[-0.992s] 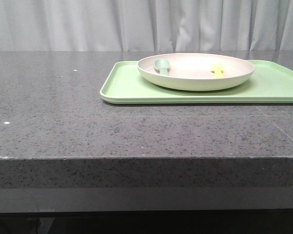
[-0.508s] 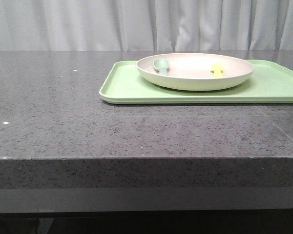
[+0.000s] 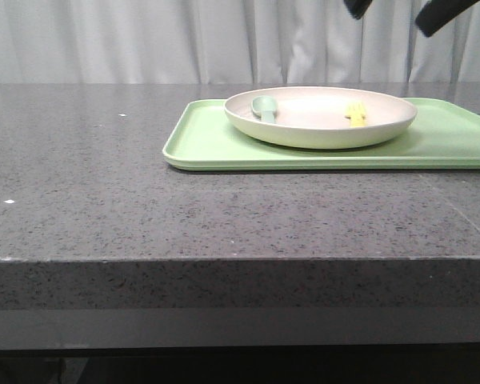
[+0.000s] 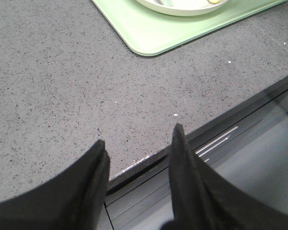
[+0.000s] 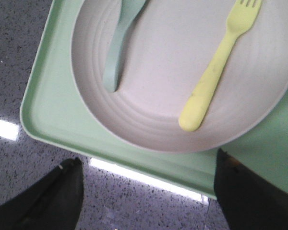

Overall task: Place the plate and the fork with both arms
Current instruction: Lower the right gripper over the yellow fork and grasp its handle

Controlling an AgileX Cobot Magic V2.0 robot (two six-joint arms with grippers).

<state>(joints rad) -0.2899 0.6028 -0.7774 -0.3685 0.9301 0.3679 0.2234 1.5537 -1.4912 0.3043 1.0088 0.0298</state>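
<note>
**Right claw spread above the plate; fork lies lengthwise ahead of it**

The plate [image 5: 182, 81] sits on the tray [image 5: 53, 110], directly beneath the wide-spread right gripper [image 5: 144, 191], the nearer arm. The fork [image 5: 216, 72] lies inside, handle toward the claw, tines away. The left gripper [image 4: 137, 153], also spread, is held well apart. The right gripper was absent from the front view half a second ago.

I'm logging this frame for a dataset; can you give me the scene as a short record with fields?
surface: dark speckled table
tray: light green, on the table
plate: cream, on the tray
fork: yellow, lying in the plate
spoon: grey-green, in the plate, apart from the fork
left gripper: open, empty, over the table's edge
right gripper: open, empty, above the plate
</note>
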